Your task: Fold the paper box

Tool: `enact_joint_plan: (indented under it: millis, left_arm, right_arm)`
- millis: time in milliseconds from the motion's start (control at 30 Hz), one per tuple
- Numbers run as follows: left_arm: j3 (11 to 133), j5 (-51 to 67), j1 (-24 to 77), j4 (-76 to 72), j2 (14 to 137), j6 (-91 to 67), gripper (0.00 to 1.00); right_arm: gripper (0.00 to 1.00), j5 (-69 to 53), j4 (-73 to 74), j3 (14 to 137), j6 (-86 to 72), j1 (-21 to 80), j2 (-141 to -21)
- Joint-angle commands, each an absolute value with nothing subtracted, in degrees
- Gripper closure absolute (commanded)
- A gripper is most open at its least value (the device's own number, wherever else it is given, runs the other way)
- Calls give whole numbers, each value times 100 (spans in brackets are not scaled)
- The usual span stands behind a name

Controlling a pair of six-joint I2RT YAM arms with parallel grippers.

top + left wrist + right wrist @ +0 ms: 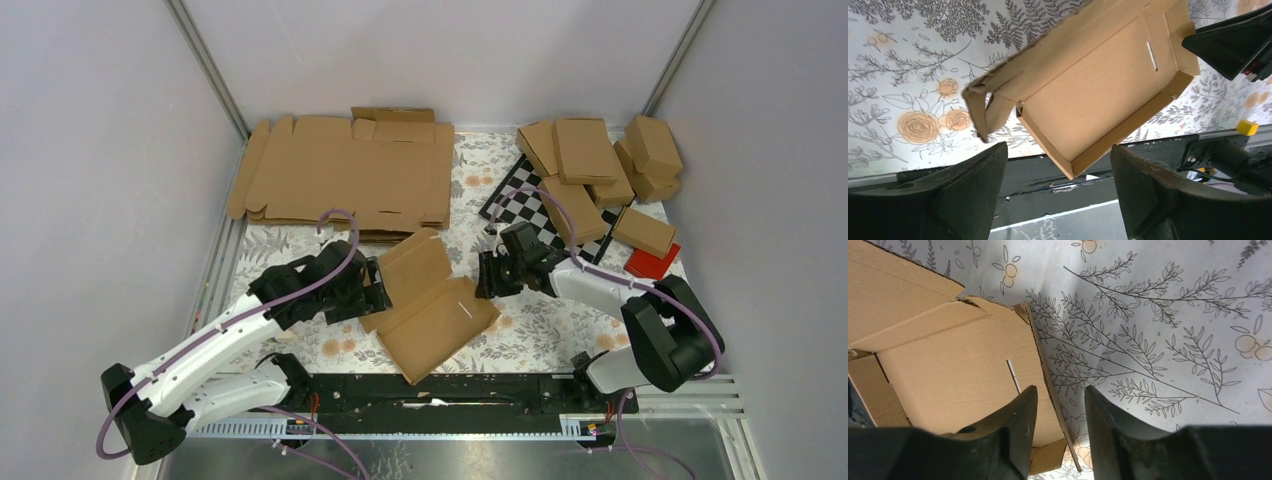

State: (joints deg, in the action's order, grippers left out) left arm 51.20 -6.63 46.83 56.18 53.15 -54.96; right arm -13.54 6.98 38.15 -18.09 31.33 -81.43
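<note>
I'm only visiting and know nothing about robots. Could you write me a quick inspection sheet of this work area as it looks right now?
Surface: table covered with a floral-print cloth.
Job's things: paper box, half folded with its walls partly raised, lying open between the arms.
Clutter: stack of flat blanks back left; folded boxes back right, partly over a chequered board; red block.
Tools: left tool open, holding nothing; right tool partly open, the box's edge showing in its gap.
Cables: purple cables looped along both arms, none lying on the box.
Surroundings: plain pale walls on three sides.
</note>
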Motion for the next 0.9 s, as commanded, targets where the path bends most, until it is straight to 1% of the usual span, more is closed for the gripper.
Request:
enact_joint_plan:
  millis: [0, 133, 267, 333, 400, 500, 600, 633, 700, 867]
  left_arm:
    - [5040, -535, 4700, 5339, 5110, -6032, 17]
    - [5089, -542, 4702, 5297, 5244, -5897, 17]
    - [5059, -406, 4702, 5217, 5383, -5890, 17]
    - [4891, -434, 4715, 5124, 5353, -6081, 18]
    - [4614, -366, 4742, 4837, 5279, -6249, 20]
    - [4219, -299, 4826, 4283, 5226, -6473, 22]
    - [3917, -418, 4877, 3742, 5347, -6499, 29]
    - [3841, -474, 4879, 3514, 5430, -6486, 33]
    - [3806, -726, 4894, 3251, 5667, -6507, 40]
    - [3819, -1369, 4902, 2769, 6118, -6341, 47]
  right_arm:
    - [62, -1692, 599, 4077, -1686, 3109, -8331]
    - [100, -1297, 604, 4027, -1747, 3103, -8202]
    - [100, -327, 743, 3838, -1946, 3098, -7656]
    - [100, 177, 788, 3657, -2148, 3102, -7225]
    - [100, 420, 794, 3453, -2349, 3103, -6836]
    - [100, 322, 847, 3235, -2565, 3103, -6430]
    - [100, 69, 923, 3173, -2627, 3100, -6326]
    - [100, 26, 935, 3157, -2652, 3102, -6325]
    - [100, 18, 939, 3118, -2676, 3102, -6313]
    - [100, -316, 933, 2965, -2777, 3103, -6155]
